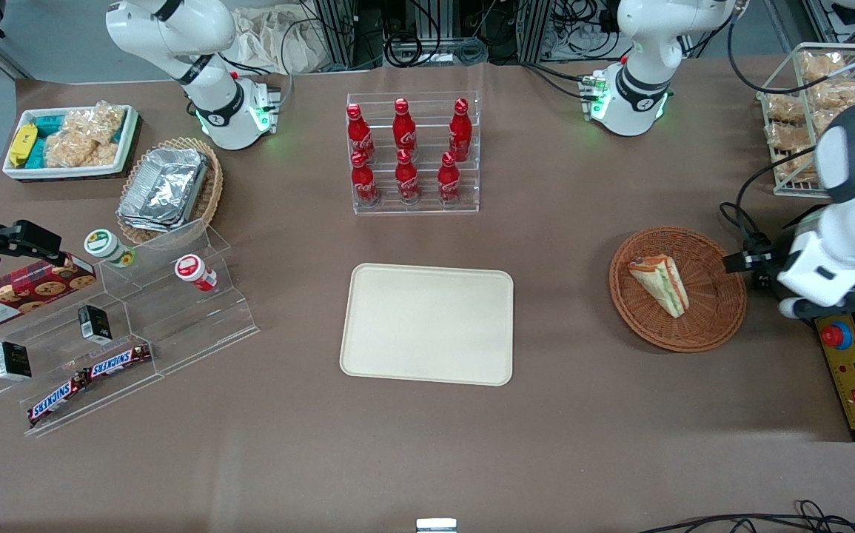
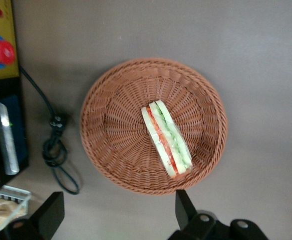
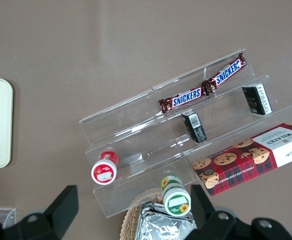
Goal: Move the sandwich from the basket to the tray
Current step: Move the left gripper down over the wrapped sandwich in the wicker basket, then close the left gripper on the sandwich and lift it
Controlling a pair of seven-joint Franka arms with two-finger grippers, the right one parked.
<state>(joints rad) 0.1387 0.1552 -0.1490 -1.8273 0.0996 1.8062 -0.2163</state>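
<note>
table point(image 1: 582, 414): brown | on it: tray point(image 1: 427, 323); basket point(image 1: 716, 311); bottle rack point(image 1: 413, 154); stepped acrylic stand point(image 1: 175, 326)

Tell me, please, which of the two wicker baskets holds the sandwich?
The round reddish-brown basket near the working arm's open gripper holds the sandwich; the paler oval basket holds a foil container.

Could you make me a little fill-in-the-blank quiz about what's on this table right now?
1. The sandwich lies in the round ____.
2. The cream tray holds ____.
3. The clear rack nearest the arms' bases holds ____ red bottles.
4. The working arm's hand hangs above the table beside the basket with its fingers ____.

Missing words: basket; nothing; six; open
</note>
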